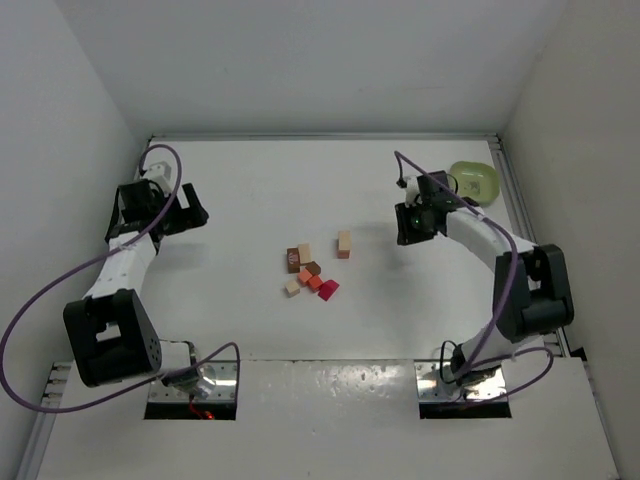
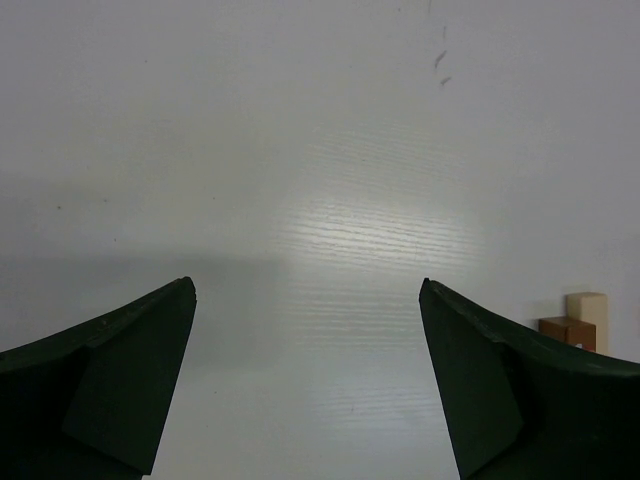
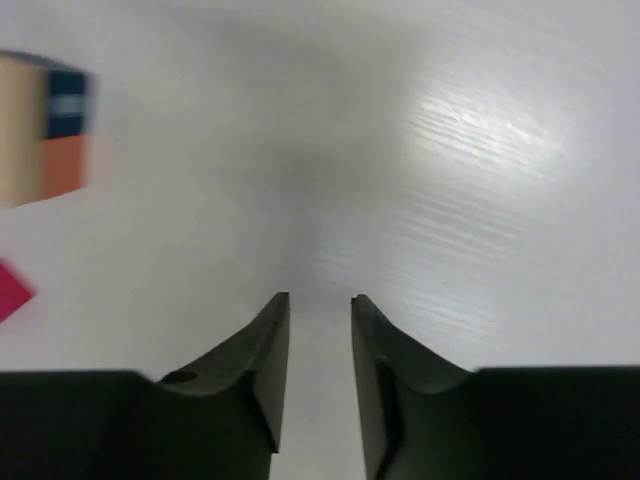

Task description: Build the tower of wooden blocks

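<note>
Several small wood blocks [image 1: 308, 273] in red, orange, magenta, brown and pale wood lie loose mid-table. Right of them stands the tower [image 1: 344, 243], a long pale block on an orange one and a dark blue one. In the right wrist view the tower [image 3: 42, 128] is blurred at the left edge, with a magenta block [image 3: 10, 290] below it. My right gripper [image 1: 405, 227] hovers right of the tower; its jaws [image 3: 319, 298] stand a narrow gap apart with nothing between. My left gripper [image 1: 190, 212] is far left, wide open [image 2: 308, 285] over bare table. A pale block [image 2: 586, 305] and a brown one [image 2: 566, 330] show at its right edge.
A light green bowl [image 1: 474, 180] sits at the back right corner, just behind the right arm. White walls close the table on the left, back and right. The white table [image 1: 250, 190] runs between the left gripper and the blocks.
</note>
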Robot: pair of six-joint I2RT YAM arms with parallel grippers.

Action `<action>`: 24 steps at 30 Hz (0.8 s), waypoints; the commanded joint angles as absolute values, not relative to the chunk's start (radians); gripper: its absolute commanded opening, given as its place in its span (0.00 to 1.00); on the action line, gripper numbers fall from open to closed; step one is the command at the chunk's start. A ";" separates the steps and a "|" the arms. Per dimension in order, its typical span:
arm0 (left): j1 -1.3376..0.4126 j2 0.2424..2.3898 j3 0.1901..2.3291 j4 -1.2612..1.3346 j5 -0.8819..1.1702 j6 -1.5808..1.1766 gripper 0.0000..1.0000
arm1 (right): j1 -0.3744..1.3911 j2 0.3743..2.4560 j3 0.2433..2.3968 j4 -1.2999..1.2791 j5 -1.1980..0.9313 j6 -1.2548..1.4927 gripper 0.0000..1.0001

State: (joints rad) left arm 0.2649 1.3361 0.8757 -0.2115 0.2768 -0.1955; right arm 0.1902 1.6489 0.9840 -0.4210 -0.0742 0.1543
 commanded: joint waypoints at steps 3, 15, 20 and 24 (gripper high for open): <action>0.287 1.301 0.904 -0.245 0.287 -0.150 1.00 | 0.294 1.480 1.029 -0.419 -0.328 -0.078 0.47; 0.296 1.301 0.894 -0.267 0.215 -0.206 1.00 | 0.676 1.707 1.411 -0.557 -0.126 0.302 0.74; 0.296 1.301 0.894 -0.301 0.202 -0.206 1.00 | 0.762 1.833 1.488 -0.583 -0.066 0.400 0.86; 0.296 1.282 0.884 -0.310 0.192 -0.206 1.00 | 0.799 1.894 1.531 -0.609 -0.064 0.411 0.83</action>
